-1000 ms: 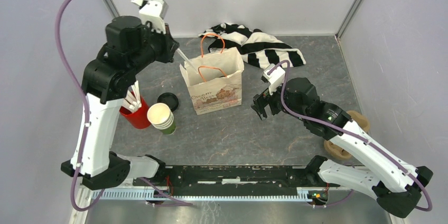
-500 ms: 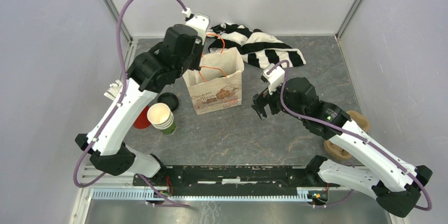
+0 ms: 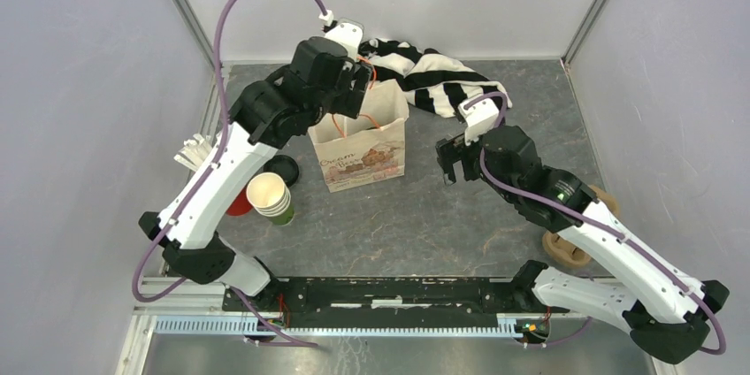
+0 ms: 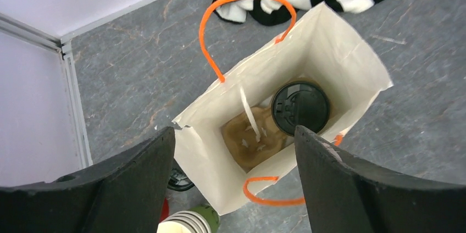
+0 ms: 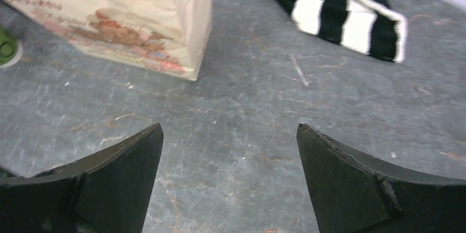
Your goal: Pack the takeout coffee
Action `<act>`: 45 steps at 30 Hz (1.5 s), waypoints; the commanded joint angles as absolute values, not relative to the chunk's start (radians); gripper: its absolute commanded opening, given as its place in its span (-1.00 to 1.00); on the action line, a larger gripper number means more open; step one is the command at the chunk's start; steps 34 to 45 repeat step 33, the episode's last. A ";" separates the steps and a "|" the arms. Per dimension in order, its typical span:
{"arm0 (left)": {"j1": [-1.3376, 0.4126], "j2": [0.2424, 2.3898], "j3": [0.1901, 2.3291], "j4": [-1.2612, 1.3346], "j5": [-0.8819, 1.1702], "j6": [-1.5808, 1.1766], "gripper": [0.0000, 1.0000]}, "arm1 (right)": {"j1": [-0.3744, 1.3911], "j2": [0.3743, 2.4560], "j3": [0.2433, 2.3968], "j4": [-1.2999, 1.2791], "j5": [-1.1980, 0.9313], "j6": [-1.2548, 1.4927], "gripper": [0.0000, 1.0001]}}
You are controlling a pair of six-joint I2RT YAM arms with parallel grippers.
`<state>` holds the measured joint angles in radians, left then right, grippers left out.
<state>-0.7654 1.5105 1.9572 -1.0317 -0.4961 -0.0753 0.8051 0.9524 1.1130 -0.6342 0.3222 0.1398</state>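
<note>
In the left wrist view the takeout coffee (image 4: 300,107) stands inside the open white paper bag (image 4: 351,51), and only its round black lid shows. A thin white straw (image 4: 248,113) leans in the bag beside it, over something brown at the bottom. My left gripper (image 4: 235,131) hangs open above the bag's mouth, holding nothing. From above, the left gripper (image 3: 361,83) covers the bag's back left corner, and the bag's front wall hides most of the coffee. My right gripper (image 3: 451,163) stands open over bare table to the right of the bag, also with nothing in it (image 5: 230,126).
A stack of lidless green cups (image 3: 270,196), a loose black lid (image 3: 283,169) and a red cup (image 3: 237,204) sit left of the bag. A black-and-white striped cloth (image 3: 442,74) lies behind it. Wooden pieces (image 3: 573,251) lie by the right arm.
My left arm shifted right from beside the bag's back left corner to above the bag. Its gripper, shut on the white straw, has opened, and the straw now stands in the bag. The right gripper shifted slightly back.
</note>
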 commanded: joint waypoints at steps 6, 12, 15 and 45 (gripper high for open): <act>-0.769 1.399 2.093 -1.001 -0.439 -0.188 0.80 | 0.810 0.890 1.198 -0.672 0.586 0.130 0.96; -0.769 1.240 1.985 -0.787 -0.416 -0.267 0.95 | 0.809 0.894 1.324 -0.681 0.679 0.079 0.96; -0.768 1.153 1.903 -0.670 -0.400 -0.268 0.99 | 0.810 0.891 1.381 -0.670 0.712 0.051 0.96; -0.769 1.050 1.908 -0.686 -0.490 -0.241 0.99 | 0.811 0.954 1.556 -0.679 0.687 0.036 0.96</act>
